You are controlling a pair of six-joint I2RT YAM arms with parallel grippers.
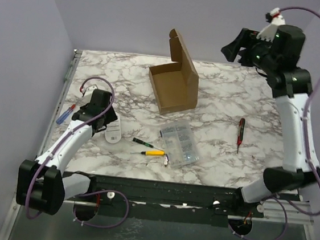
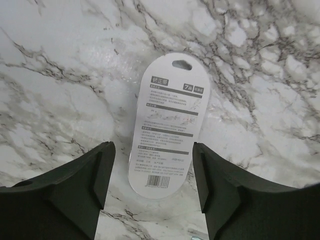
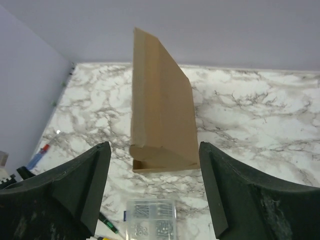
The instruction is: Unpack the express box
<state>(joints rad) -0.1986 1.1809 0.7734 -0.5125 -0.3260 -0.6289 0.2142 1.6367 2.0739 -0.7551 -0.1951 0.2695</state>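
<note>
At the lower edge of the left wrist view, the left pincer (image 2: pixel 152 170) stands wide open, its fingers flanking a white printed card (image 2: pixel 167 125) flat on the counter (image 1: pixel 231 93) without touching it. High at upper right in the top view, the right pincer (image 3: pixel 155 167) is also spread wide and grips nothing. Just above the frame's centre sits the express box (image 1: pixel 173 90), mouth upward, lid raised along its right side, long axis running upper left to lower right.
</note>
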